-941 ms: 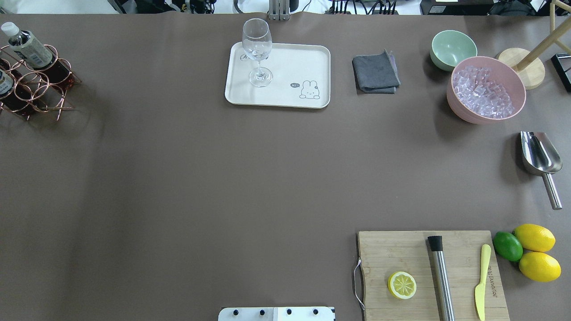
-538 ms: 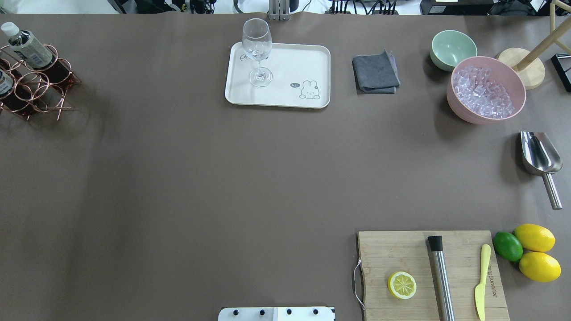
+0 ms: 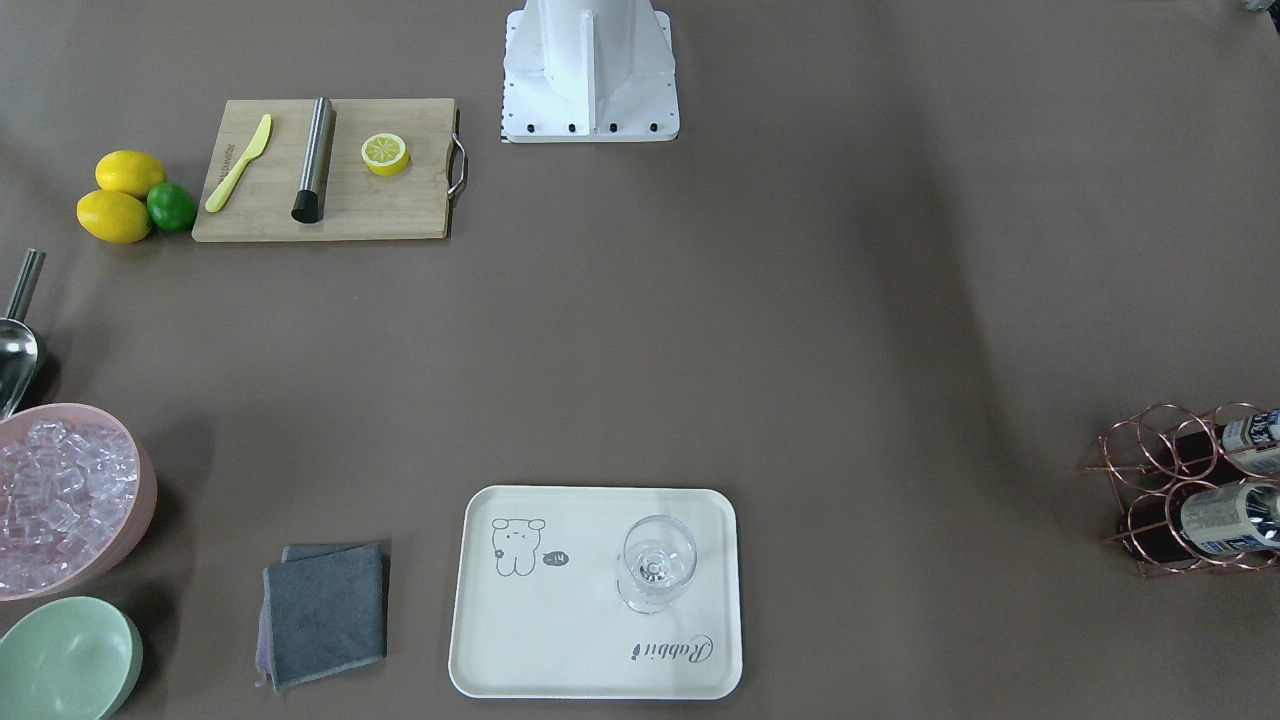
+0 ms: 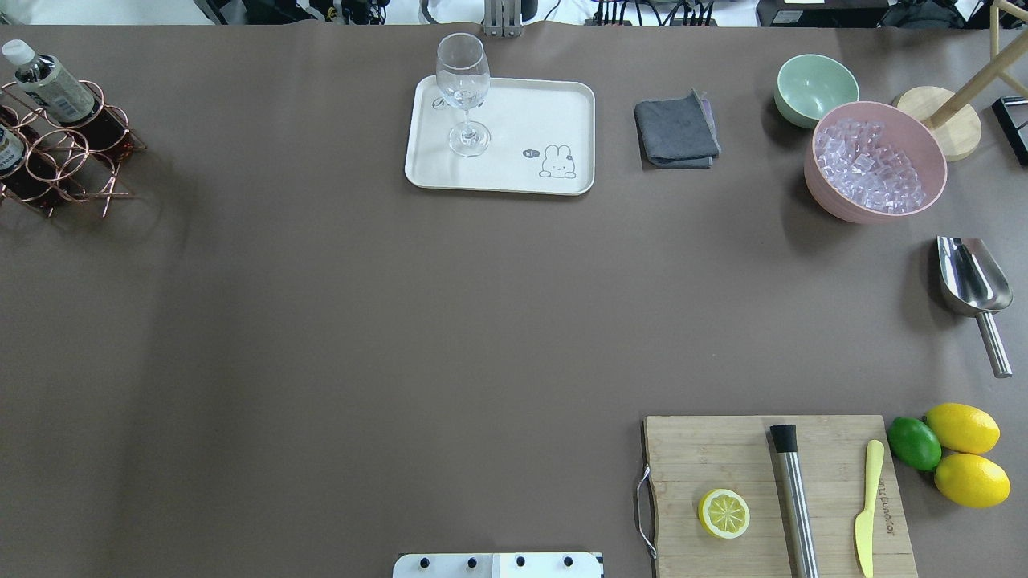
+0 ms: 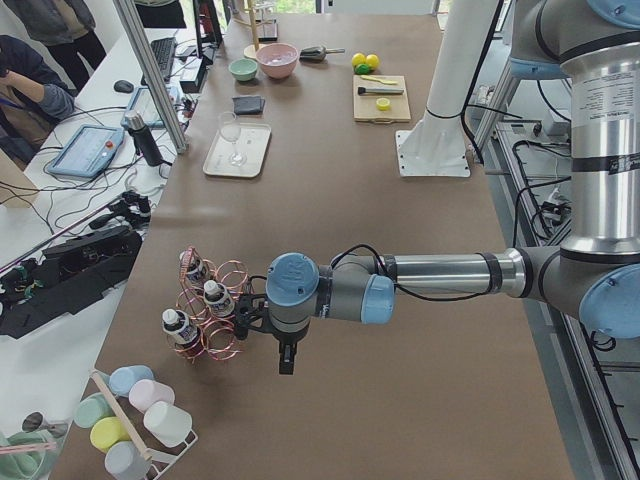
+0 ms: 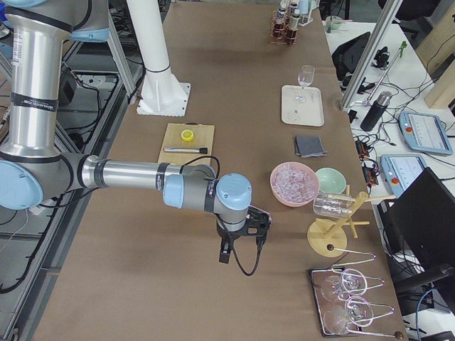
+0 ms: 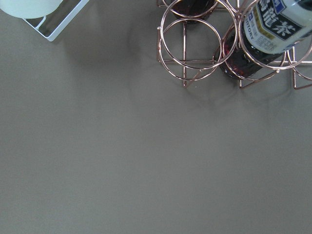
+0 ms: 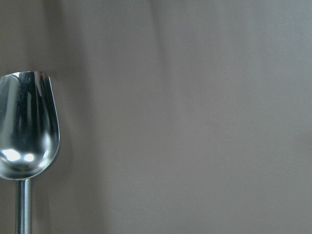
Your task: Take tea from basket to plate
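left gripper point(image 5: 248, 318): only the table-end cam shows it, so I can't tell how far the jaws are spread. It hangs above the table just beside the basket point(image 7: 185, 53), pointing straight down; can't tell if it touches.

Left wrist cam has the basket along the top edge of its view, right of centre. The tea point(image 7: 275, 22) stands in a ring at the top right corner, dark label with white characters facing the cam, cap out of frame. The table-end cam shows three bottles in the basket. The pale-label bottle point(image 4: 50, 82) sits in a ring farther from the robot than the tea.

The plate point(image 4: 530, 112) is well apart from the left gripper, along the table's far edge. A wine glass point(image 4: 463, 88) stands on it near a corner.

right gripper point(image 6: 257, 219): same issue, side cam only, jaw state unknown. It hangs over the opposite end of the table, near the ice bowl point(image 6: 293, 181). Its wrist cam shows a scoop point(image 8: 27, 126) at lower left.
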`<state>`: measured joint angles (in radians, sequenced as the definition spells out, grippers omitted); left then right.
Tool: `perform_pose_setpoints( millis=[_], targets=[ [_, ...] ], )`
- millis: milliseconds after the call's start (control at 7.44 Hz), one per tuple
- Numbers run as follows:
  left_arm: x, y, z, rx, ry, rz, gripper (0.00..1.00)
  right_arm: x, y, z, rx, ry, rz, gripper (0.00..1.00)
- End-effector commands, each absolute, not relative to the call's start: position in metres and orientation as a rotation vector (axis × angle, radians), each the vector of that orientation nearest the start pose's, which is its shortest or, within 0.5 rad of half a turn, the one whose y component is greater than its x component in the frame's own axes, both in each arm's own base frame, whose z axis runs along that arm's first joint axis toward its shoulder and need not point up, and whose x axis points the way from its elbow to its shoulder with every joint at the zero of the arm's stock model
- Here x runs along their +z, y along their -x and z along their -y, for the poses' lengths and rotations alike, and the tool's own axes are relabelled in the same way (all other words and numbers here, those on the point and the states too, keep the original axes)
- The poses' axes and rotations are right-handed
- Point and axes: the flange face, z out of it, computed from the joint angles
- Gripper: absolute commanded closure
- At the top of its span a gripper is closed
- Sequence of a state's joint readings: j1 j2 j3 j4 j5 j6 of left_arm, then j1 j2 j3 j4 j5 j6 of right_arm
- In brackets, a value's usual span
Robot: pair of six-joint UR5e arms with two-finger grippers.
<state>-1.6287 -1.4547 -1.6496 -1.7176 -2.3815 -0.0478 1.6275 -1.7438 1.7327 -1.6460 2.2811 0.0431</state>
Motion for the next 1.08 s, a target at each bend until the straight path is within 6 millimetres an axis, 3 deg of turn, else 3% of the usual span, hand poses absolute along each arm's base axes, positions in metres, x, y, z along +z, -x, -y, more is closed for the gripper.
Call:
perform_pose_setpoints(
  millis=[0, 269, 941],
  targets=[
    [0.651, 0.089, 0.440, -0.057, -0.119, -0.811, 0.02, 0.670, -0.092, 0.407, 0.125, 0.078, 0.711, 0.00],
    [0.640, 0.088, 0.443, -0.047, -0.136, -0.809, 0.02, 0.669, -0.092, 0.407, 0.124, 0.077, 0.711, 0.00],
    [0.637, 0.087, 0.446, -0.038, -0.142, -0.806, 0.02, 0.670, -0.093, 0.405, 0.134, 0.080, 0.709, 0.00]
  ],
)
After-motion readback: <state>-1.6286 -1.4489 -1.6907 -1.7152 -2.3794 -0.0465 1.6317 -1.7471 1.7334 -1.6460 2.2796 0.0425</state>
